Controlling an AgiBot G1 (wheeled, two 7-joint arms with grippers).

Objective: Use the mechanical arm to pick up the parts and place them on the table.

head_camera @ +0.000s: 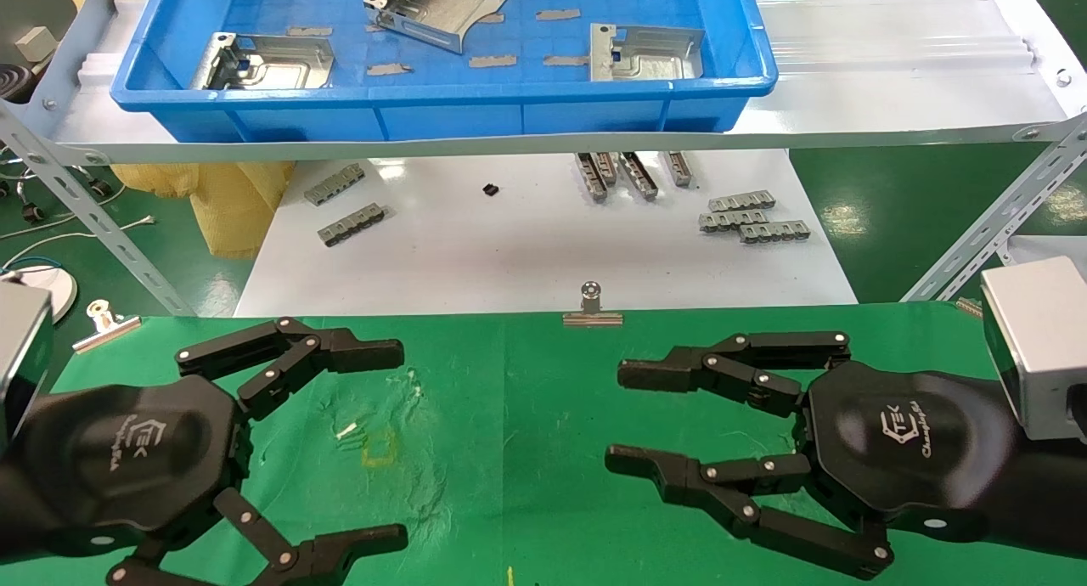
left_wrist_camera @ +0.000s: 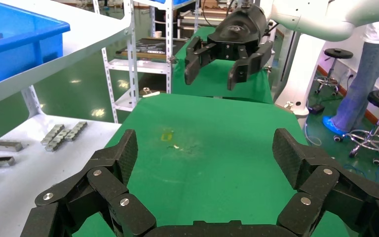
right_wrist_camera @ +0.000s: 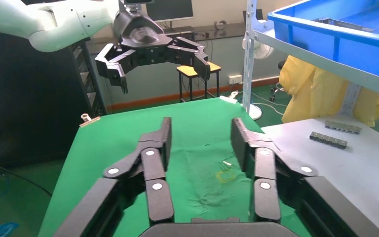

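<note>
Three shiny silver parts lie in the blue tray (head_camera: 442, 102) on the upper shelf: one at the left (head_camera: 263, 61), one at the back middle (head_camera: 442, 7), one at the right (head_camera: 645, 53). The green-cloth table (head_camera: 526, 425) has a small yellow square mark (head_camera: 379, 448) and holds no part. My left gripper (head_camera: 386, 442) is open and empty over the table's left side. My right gripper (head_camera: 624, 416) is open and empty over the right side. Both hover above the cloth, facing each other. The left wrist view shows the left gripper (left_wrist_camera: 205, 153), and the right wrist view shows the right gripper (right_wrist_camera: 200, 140).
A glossy white tabletop (head_camera: 543, 246) lies between the green table and the shelf, with several small grey toothed strips (head_camera: 751, 216). A metal clip (head_camera: 592, 306) holds the cloth's far edge, another (head_camera: 106, 323) its left corner. Grey tape-like strips (head_camera: 492, 60) lie in the tray.
</note>
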